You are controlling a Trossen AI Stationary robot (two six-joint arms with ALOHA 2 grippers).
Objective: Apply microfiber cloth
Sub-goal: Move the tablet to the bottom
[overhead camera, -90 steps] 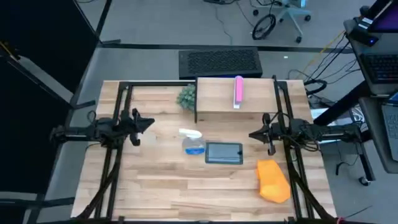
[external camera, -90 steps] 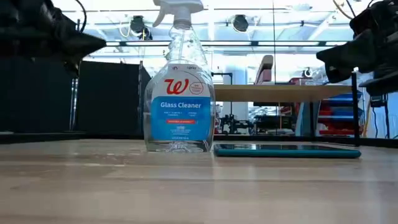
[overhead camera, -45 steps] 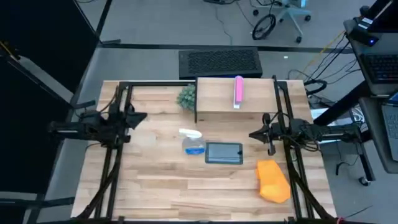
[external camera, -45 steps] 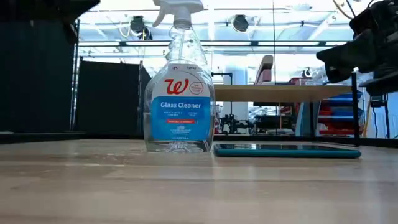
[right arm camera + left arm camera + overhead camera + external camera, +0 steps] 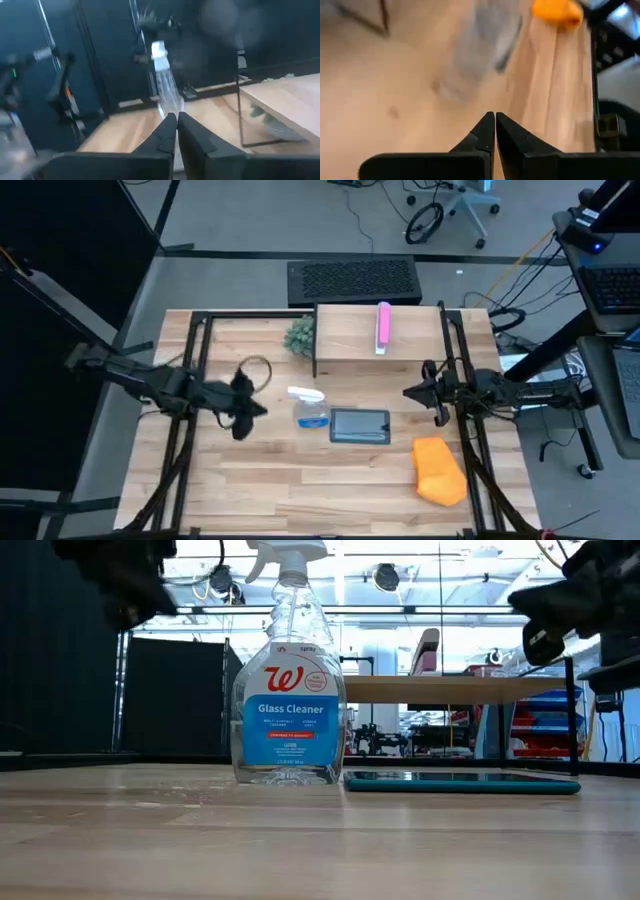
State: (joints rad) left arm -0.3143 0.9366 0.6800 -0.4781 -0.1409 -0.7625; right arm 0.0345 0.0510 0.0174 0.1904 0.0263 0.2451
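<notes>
The orange microfiber cloth (image 5: 440, 470) lies crumpled on the table at the near right; the left wrist view shows it far off (image 5: 556, 10). A dark tablet (image 5: 360, 425) lies flat at mid-table, beside an upright glass cleaner spray bottle (image 5: 310, 410). My left gripper (image 5: 258, 411) hovers shut just left of the bottle, above bare wood (image 5: 495, 116). My right gripper (image 5: 408, 393) hangs shut above the table, right of the tablet and beyond the cloth (image 5: 176, 117). Neither touches anything.
A raised wooden shelf (image 5: 350, 340) at the far middle carries a pink bar (image 5: 383, 327). A small green plant (image 5: 300, 335) sits beside it. Black frame rails (image 5: 190, 430) run along both table sides. Bare wood lies along the near edge.
My left gripper first drew back toward the table's left edge, then swung out toward the right and near edges, ending close to the spray bottle and tipped downward, still shut. The bottle, tablet and cloth have stayed put.
</notes>
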